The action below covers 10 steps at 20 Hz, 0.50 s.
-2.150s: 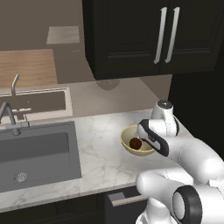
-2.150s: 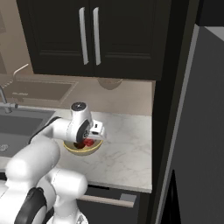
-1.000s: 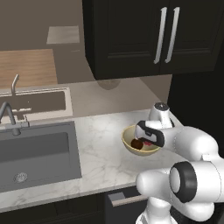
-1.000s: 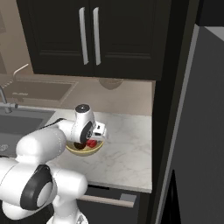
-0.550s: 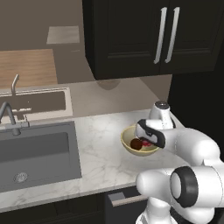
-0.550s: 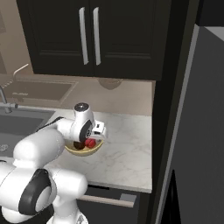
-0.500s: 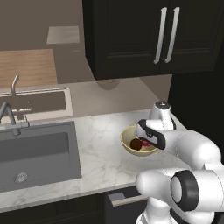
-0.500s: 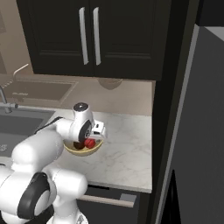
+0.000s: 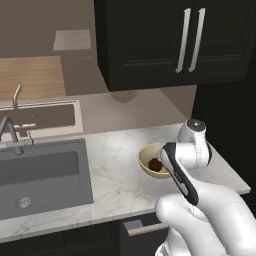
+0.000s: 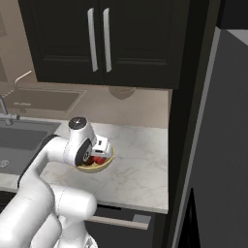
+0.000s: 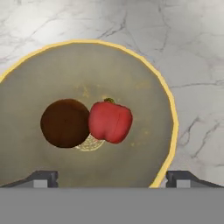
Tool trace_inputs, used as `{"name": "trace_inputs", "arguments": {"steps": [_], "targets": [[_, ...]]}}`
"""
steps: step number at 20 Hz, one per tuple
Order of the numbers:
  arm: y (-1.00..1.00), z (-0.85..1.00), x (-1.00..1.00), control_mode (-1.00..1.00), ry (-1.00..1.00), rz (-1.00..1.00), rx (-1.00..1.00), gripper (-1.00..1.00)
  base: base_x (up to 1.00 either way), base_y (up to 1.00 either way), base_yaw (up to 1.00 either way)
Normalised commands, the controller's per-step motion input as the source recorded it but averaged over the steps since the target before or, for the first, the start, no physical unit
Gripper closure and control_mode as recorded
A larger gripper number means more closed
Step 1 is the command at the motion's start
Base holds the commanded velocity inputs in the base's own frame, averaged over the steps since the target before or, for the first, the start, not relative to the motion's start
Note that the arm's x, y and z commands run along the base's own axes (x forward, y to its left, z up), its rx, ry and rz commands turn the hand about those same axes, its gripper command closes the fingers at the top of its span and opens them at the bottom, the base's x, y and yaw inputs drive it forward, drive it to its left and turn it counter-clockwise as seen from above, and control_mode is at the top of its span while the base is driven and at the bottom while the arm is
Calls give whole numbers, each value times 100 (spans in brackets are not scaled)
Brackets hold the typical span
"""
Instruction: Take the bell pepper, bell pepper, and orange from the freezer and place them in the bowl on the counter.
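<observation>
Directly below gripper [image 11: 112,177], jaws spread and empty: bowl [image 11: 168,109] on counter [image 11: 192,52] holding orange [image 11: 64,123] touching one bell pepper [image 11: 110,121] at its 3 o'clock.

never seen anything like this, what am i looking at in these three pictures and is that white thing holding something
The white thing is a robot arm on a base that can drive, in a computer-drawn kitchen. Two pictures come from cameras on that base, behind the arm to its left and right, looking down over it at the marbled counter beside a sink. The third comes from a camera on the arm's hand, looking straight down along its gripper.

On the counter sits a pale-yellow bowl. Inside it lie a dark brownish orange and a red bell pepper, touching each other.

It holds nothing: the two dark fingertips stand wide apart at the bottom of the hand picture, above the bowl, with the fruit lying free below.
</observation>
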Motion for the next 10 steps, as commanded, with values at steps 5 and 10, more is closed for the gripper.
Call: {"name": "trace_inputs", "arguments": {"steps": [5,10], "targets": [[38,61,-47,-100,-7,0,0,-100,0,0,0],[18,70,-48,-100,-1,0,0,-100,0,0,0]]}}
